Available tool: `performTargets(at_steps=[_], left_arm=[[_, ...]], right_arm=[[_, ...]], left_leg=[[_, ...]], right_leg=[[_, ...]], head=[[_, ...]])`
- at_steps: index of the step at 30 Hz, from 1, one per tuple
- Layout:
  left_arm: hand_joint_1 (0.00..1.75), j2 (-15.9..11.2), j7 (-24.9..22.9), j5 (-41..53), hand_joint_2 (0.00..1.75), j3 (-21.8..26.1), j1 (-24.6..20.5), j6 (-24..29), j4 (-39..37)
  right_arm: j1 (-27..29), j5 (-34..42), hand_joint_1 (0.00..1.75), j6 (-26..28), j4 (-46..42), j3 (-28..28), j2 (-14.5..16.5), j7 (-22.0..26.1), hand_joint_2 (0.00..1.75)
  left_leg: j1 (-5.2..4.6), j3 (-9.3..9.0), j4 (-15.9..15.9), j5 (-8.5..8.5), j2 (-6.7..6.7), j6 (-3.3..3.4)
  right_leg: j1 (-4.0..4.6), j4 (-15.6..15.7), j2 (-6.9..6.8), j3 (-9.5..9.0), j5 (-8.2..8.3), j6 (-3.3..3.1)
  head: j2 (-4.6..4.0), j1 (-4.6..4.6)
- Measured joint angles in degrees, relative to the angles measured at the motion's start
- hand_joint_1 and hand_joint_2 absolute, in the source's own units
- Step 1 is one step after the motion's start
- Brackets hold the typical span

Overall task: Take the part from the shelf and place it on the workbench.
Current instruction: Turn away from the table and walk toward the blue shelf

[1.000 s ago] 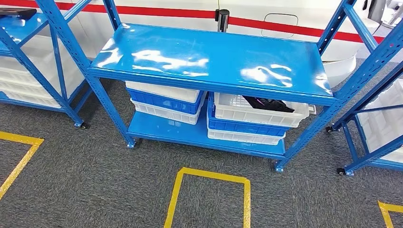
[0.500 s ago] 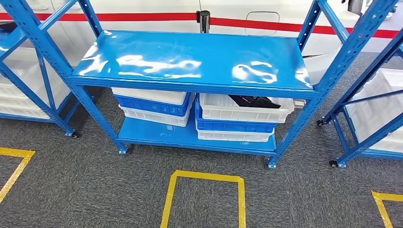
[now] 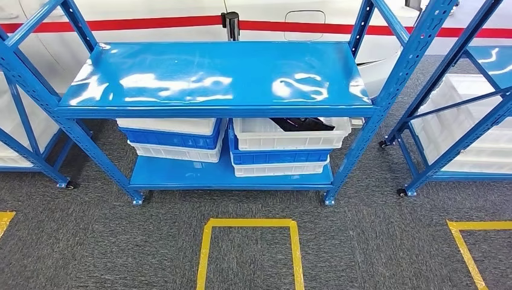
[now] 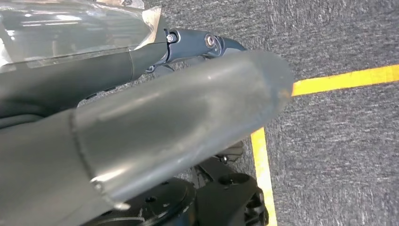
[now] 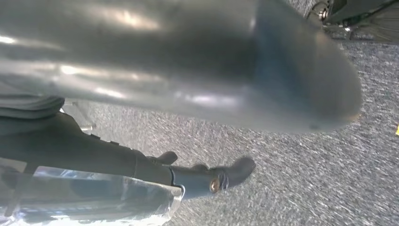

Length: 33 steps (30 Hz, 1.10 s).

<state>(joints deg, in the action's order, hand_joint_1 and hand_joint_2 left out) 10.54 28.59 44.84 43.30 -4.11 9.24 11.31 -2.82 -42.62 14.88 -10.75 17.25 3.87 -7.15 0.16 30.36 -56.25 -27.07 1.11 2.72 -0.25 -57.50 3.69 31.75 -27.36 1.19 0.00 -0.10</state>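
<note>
Words or labels are too small to read. Black part (image 3: 302,125) lies in the top white plastic crate (image 3: 290,134) on the blue metal shelf (image 3: 211,78). Left hand (image 4: 155,122) and right hand (image 5: 188,61) hang over grey carpet (image 3: 362,241); both are open.

A shelf (image 3: 217,75) on casters stands straight ahead on the carpet, with two stacks of crates side by side on its lower board. The part (image 3: 302,124) lies in the top crate (image 3: 290,134) of the right stack. More racks stand to the left and right, the right rack (image 3: 465,121) holding bins, and a taped floor rectangle (image 3: 249,251) lies before the shelf.
</note>
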Motion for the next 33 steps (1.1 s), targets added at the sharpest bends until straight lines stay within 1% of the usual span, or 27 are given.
performTargets(at_steps=[1,2,3,4,5,6,7,8,9,10,11,12,13,15,17,19,24,25,28,29,33], left_arm=[[0.00,0.04,0.00,-0.01,0.00,0.00,-0.01,0.01,0.01],[0.00,0.08,0.00,-0.01,0.00,0.00,0.01,0.01,0.01],[0.00,0.08,0.00,-0.02,0.00,0.00,0.04,0.01,0.01],[0.00,0.08,0.00,-0.02,0.00,0.00,0.06,0.01,0.01],[0.00,0.08,0.00,-0.02,0.00,0.00,0.08,0.01,0.01],[0.00,0.08,0.00,-0.02,0.00,0.00,0.09,0.01,0.01],[0.00,0.09,-0.01,-0.02,0.00,0.00,0.08,0.01,0.00],[0.00,0.09,-0.03,-0.02,0.00,0.00,0.08,0.01,0.00],[0.00,0.09,-0.07,-0.02,0.00,0.00,0.06,0.04,0.00],[0.00,0.09,-0.13,-0.02,0.00,0.01,0.04,0.12,0.01],[0.00,0.08,-0.19,-0.02,0.00,0.01,-0.02,0.21,0.01],[0.00,0.08,-0.22,-0.03,0.00,0.02,-0.10,0.31,0.01],[0.00,0.08,-0.26,-0.05,0.00,0.02,-0.17,0.39,0.01],[0.00,0.08,-0.26,-0.09,0.87,0.02,-0.20,0.51,0.01],[0.00,0.09,-0.26,-0.16,1.75,0.02,-0.15,0.58,0.01],[0.00,0.10,-0.30,-0.44,1.75,0.02,-0.14,0.27,0.01],[0.00,-0.16,-2.42,-2.83,1.75,-1.10,0.23,-0.97,0.08],[0.00,-0.32,-3.09,-3.77,1.75,-1.83,0.46,-1.15,0.16],[0.00,-0.81,-5.17,-6.99,0.44,-4.18,1.29,-1.80,0.62],[0.00,-1.03,-5.87,-8.12,0.00,-5.06,1.59,-1.99,0.83],[0.00,-2.03,-8.61,-12.61,0.00,-9.03,2.70,-2.84,1.83]], right_arm=[[-0.03,-0.01,0.00,0.00,0.00,0.00,-0.04,-0.01,0.00],[-0.09,-0.01,0.00,0.00,0.00,0.00,-0.11,-0.01,0.00],[-0.13,-0.01,0.00,0.00,0.00,0.00,-0.11,-0.02,0.00],[-0.13,-0.02,0.00,-0.01,0.00,0.00,-0.12,-0.02,0.00],[-0.08,-0.02,0.00,-0.01,0.00,0.00,-0.14,-0.02,0.00],[0.02,-0.02,0.00,-0.01,0.00,0.01,-0.16,-0.03,0.00],[0.11,-0.02,0.00,-0.01,0.00,0.01,-0.20,-0.03,0.00],[0.16,-0.04,0.00,0.00,0.00,0.02,-0.24,-0.03,0.00],[0.12,-0.07,0.00,0.00,0.00,0.02,-0.27,-0.03,0.00],[0.05,-0.16,0.00,0.00,0.00,0.02,-0.27,-0.04,0.00],[-0.02,-0.27,0.00,0.00,0.00,0.01,-0.25,-0.07,0.00],[-0.06,-0.38,0.00,0.00,0.00,0.01,-0.21,-0.15,0.00],[-0.05,-0.48,0.00,0.00,0.00,0.01,-0.20,-0.26,0.00],[-0.03,-0.56,0.00,-0.02,0.00,0.01,-0.21,-0.63,0.00],[-0.04,-0.60,0.00,-0.08,0.00,0.01,-0.20,-0.91,0.87],[-0.05,-0.62,0.00,-0.16,0.00,0.02,-0.14,-0.82,1.75],[0.27,0.84,0.00,-0.99,-0.16,-0.12,-0.23,0.13,1.75],[0.44,1.75,0.00,-1.29,-0.27,-0.22,-0.28,0.26,1.31],[1.14,4.88,0.00,-2.34,-0.74,-0.72,-0.50,0.79,0.00],[1.42,5.99,0.00,-2.69,-0.95,-1.00,-0.58,0.99,0.00],[2.49,10.44,0.00,-4.18,-1.94,-2.42,-0.96,1.71,0.00]], left_leg=[[0.14,-0.17,0.54,0.32,-0.49,0.33],[0.26,-0.28,0.94,0.54,-1.05,0.55],[0.20,-0.26,1.04,0.57,-1.55,0.72],[0.16,-0.20,1.03,0.58,-2.12,0.74],[0.12,-0.16,1.02,0.57,-2.64,0.72],[0.11,-0.16,0.99,0.53,-3.10,0.67],[0.14,-0.19,0.93,0.47,-3.52,0.57],[0.18,-0.24,0.77,0.35,-3.88,0.37],[0.13,-0.24,0.47,0.13,-4.18,0.06],[0.03,-0.22,0.14,-0.19,-4.42,-0.35],[-0.11,-0.20,-0.17,-0.57,-4.58,-0.64],[-0.21,-0.14,-0.39,-0.82,-4.66,-0.67],[-0.19,-0.12,-0.45,-0.93,-4.70,-0.60],[-0.01,-0.06,-0.43,-0.73,-4.67,-0.32],[0.16,-0.07,-0.35,-0.56,-4.64,-0.40],[0.28,-0.11,-0.23,-0.45,-4.62,-0.45],[0.42,-0.15,-0.12,-0.36,-4.62,-0.74],[0.43,-0.16,-0.11,-0.35,-4.62,-0.88],[0.42,-0.15,-0.07,-0.37,-4.62,-1.51],[0.40,-0.14,-0.06,-0.40,-4.62,-1.65],[0.20,-0.15,-0.07,-0.46,-4.62,-1.76]], right_leg=[[0.13,-1.72,-0.74,0.97,-0.95,-0.05],[0.14,-4.82,-1.64,2.43,-2.48,-0.26],[0.08,-8.74,-2.35,4.46,-4.28,-0.45],[-0.08,-12.72,-2.70,6.40,-5.83,-0.43],[-0.26,-15.50,-2.88,7.72,-6.69,-0.16],[-0.46,-16.07,-3.04,7.90,-6.58,0.36],[-0.68,-14.12,-3.31,6.81,-5.57,1.04],[-0.88,-10.10,-3.86,4.62,-3.99,1.73],[-1.05,-5.59,-4.61,2.23,-2.49,2.17],[-1.06,-1.98,-5.13,0.28,-1.31,2.23],[-1.11,0.21,-5.46,-0.92,-0.63,2.01],[-1.07,0.90,-5.50,-1.27,-0.41,1.65],[-0.99,0.91,-5.31,-1.32,-0.28,1.37],[-0.84,0.91,-5.27,-1.25,-0.21,1.13],[-0.69,0.89,-5.27,-1.21,-0.18,0.97],[-0.57,0.88,-5.27,-1.20,-0.19,0.88],[-0.35,0.85,-5.27,-1.20,-0.29,0.72],[-0.33,0.84,-5.28,-1.19,-0.29,0.71],[-0.31,0.82,-5.28,-1.15,-0.30,0.70],[-0.31,0.82,-5.28,-1.15,-0.30,0.70],[-0.40,0.82,-5.29,-1.16,-0.30,0.71]], head=[[0.00,0.10],[0.00,0.26],[0.00,0.38],[0.00,0.50],[0.00,0.54],[0.00,0.56],[0.00,0.56],[0.00,0.57],[0.00,0.60],[0.00,0.59],[0.00,0.47],[0.00,0.36],[0.00,0.21],[0.00,0.09],[0.00,0.07],[0.00,0.08],[0.00,0.08],[0.00,0.09],[0.00,0.10],[0.00,0.10],[0.00,0.13]])
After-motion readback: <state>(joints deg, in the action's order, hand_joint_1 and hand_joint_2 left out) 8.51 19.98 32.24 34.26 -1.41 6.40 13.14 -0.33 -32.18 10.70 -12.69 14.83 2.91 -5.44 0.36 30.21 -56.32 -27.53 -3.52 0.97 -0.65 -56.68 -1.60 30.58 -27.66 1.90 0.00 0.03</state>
